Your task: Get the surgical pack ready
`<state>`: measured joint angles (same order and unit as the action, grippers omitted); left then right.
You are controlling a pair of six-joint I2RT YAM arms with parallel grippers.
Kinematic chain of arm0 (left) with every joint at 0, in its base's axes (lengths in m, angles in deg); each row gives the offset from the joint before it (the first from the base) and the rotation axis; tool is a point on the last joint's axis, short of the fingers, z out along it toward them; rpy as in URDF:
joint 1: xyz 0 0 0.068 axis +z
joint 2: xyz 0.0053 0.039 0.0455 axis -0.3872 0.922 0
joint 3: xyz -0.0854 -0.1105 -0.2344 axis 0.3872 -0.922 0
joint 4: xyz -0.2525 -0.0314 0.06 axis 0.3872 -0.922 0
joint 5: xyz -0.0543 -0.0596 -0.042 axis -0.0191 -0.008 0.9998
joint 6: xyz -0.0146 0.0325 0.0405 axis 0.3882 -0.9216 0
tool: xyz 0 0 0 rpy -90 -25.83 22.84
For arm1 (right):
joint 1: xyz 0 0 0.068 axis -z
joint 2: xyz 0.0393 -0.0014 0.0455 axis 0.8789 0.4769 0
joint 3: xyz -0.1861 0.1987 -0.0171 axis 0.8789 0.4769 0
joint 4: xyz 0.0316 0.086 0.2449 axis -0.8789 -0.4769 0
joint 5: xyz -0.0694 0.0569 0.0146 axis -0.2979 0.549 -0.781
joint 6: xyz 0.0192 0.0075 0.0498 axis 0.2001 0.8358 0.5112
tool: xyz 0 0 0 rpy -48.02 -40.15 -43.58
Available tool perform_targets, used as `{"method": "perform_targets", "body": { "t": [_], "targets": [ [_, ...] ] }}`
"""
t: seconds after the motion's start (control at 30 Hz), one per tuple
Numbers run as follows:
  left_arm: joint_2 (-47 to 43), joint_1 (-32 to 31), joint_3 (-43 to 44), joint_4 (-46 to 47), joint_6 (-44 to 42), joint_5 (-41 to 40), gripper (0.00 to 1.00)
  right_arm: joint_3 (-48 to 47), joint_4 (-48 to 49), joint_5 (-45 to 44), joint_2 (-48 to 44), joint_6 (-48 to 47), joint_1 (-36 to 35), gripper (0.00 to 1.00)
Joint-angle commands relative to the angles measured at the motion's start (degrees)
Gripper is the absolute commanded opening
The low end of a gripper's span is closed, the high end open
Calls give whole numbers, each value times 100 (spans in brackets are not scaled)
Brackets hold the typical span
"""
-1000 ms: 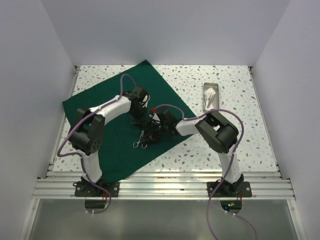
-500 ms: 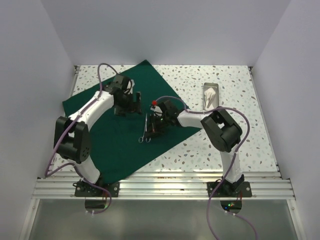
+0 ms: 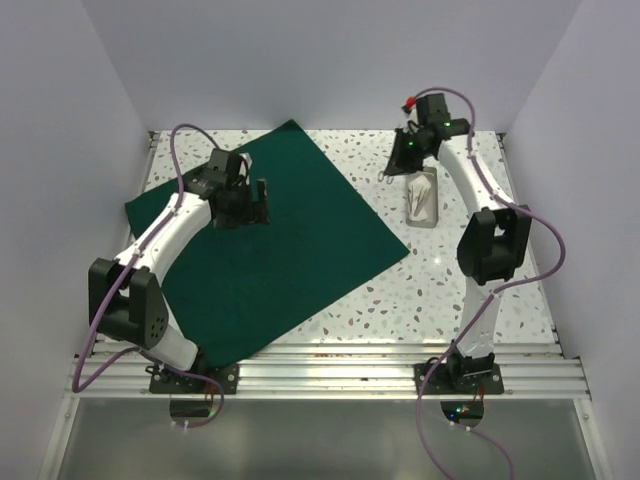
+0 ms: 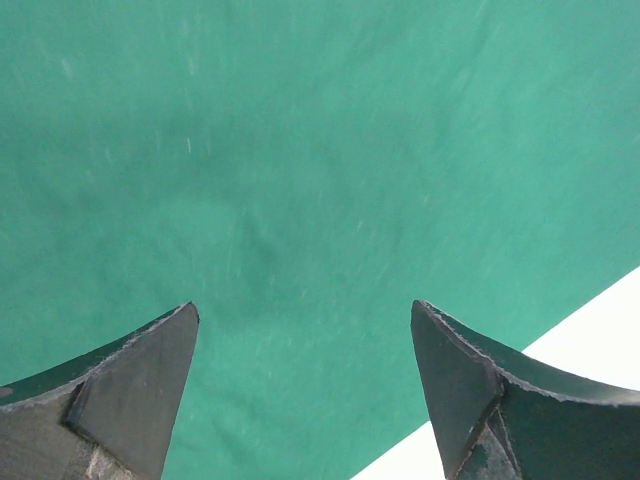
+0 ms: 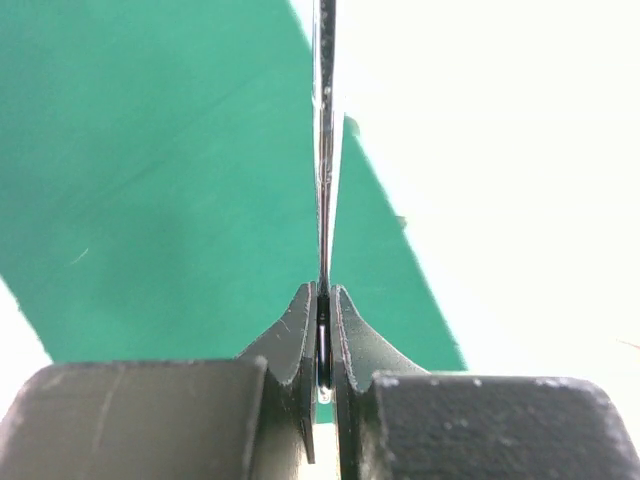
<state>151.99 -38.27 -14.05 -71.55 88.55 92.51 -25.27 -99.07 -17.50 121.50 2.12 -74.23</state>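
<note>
- left arm (image 3: 170, 225): from its base at the near edge it bends at the elbow by the table's left side; the forearm reaches away over the left part of the green cloth (image 3: 290, 250)
- green cloth: spread flat as a large square turned like a diamond; it covers the left and middle of the speckled table (image 3: 450, 270), one corner at the near edge and one toward the back wall
- left gripper (image 3: 256, 202): hangs above the far-left part of the cloth, fingers pointing right; in the wrist view the left gripper (image 4: 305, 310) is released, fingers wide apart with only cloth (image 4: 320, 150) between them, nothing in them
- right arm (image 3: 480, 190): stretched nearly straight from its base to the back of the table, wrist high by the rear wall, tilted down and left
- metal tray (image 3: 424, 224): on bare table right of the cloth, well apart from it; white pads (image 3: 420, 195) lie in it
- right gripper (image 5: 324, 295): clenched on a thin steel instrument (image 5: 325, 150) seen edge-on, raised near the tray's far end
</note>
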Motion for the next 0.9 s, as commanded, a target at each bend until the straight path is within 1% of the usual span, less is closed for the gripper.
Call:
{"method": "perform_targets", "body": {
  "t": [0.0, 0.1, 0.23, 0.37, 0.47, 0.5, 0.53, 0.73, 0.77, 0.87],
  "targets": [
    [-299, 37, -393, 400, 9, 217, 90, -576, -1763, -1140, 350, -731, 444, 0],
    [-211, 37, -534, 453, 9, 367, 89, -655, -1817, -1413, 517, -758, 734, 0],
    [-114, 46, -465, 409, -61, 437, 89, -901, -2010, -1572, 956, -1065, 831, 0],
    [-44, 37, -376, 339, -123, 455, 89, -876, -1915, -1651, 1159, -1171, 998, 0],
    [-26, 37, -403, 356, -114, 507, 89, -972, -1844, -1397, 1353, -1232, 1173, 0],
    [-9, 37, -429, 356, -114, 525, 89, -1007, -1844, -1109, 1397, -1241, 1209, 0],
    [0, 37, -438, 365, -105, 560, 89, -1103, -1826, -1028, 1510, -1259, 1253, 0],
    [62, 37, -455, 365, -96, 596, 88, -1385, -1782, -413, 1871, -1399, 1262, 1],
    [79, 37, -464, 365, -96, 596, 88, -1403, -1765, -394, 1959, -1391, 1253, 2],
    [97, 37, -508, 356, -96, 622, 88, -1587, -1782, -411, 2117, -1426, 1253, 16]
  ]
}}
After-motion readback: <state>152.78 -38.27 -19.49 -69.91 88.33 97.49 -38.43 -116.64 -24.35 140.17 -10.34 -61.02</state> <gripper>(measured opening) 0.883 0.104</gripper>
